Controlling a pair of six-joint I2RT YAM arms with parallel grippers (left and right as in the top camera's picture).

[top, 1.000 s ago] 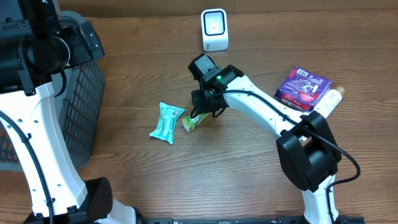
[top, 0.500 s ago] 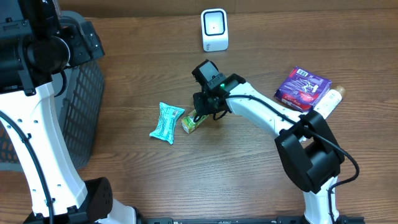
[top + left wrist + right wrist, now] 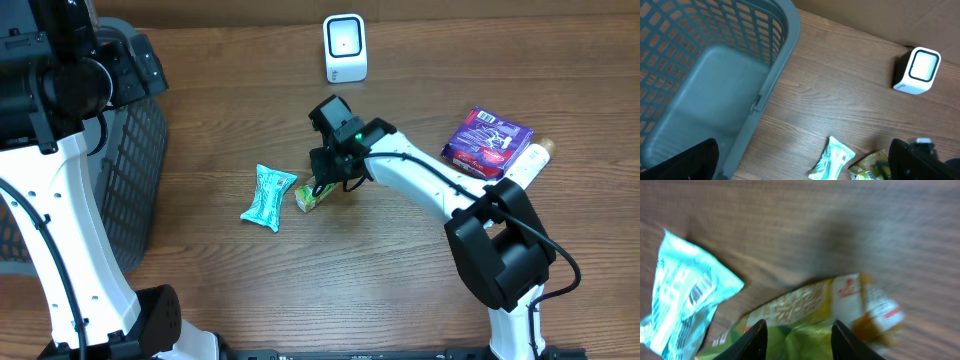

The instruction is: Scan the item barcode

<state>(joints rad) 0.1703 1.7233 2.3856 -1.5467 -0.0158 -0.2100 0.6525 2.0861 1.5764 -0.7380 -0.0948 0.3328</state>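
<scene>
One grey mesh basket (image 3: 135, 150) fills the left edge of the overhead frame, and the white left arm (image 3: 65, 210) rises in front of it. The left gripper (image 3: 802, 167) hangs above the basket's rim. In its wrist view its two dark fingers sit at the lower corners, spread wide with nothing between them. To the right, just left of centre on the wooden table (image 3: 220, 290), a teal packet (image 3: 268, 197) lies flat with a printed barcode facing up. Just beside it, at the centre, lies the green-and-yellow snack packet (image 3: 308, 198), flat on the wood and slanted up to the right. In the right wrist view a thin strip of wood shows between the two packets, so they are close but apart. The right gripper (image 3: 325, 185) comes down on this packet's upper right end, and from overhead its black body hides that end. In the blurred right wrist view, its fingertips (image 3: 760, 332) stand apart over the packet's green part, which spreads wider than the gap between them, so no pinch shows. The white scanner (image 3: 345, 47) stands upright at the top centre of the frame, well apart from the packet, with the right gripper's wrist lying between them. At the right edge a purple pack (image 3: 487, 141) rests against a pale bottle (image 3: 530, 165), beside the right arm's dark base joint (image 3: 497, 255).
</scene>
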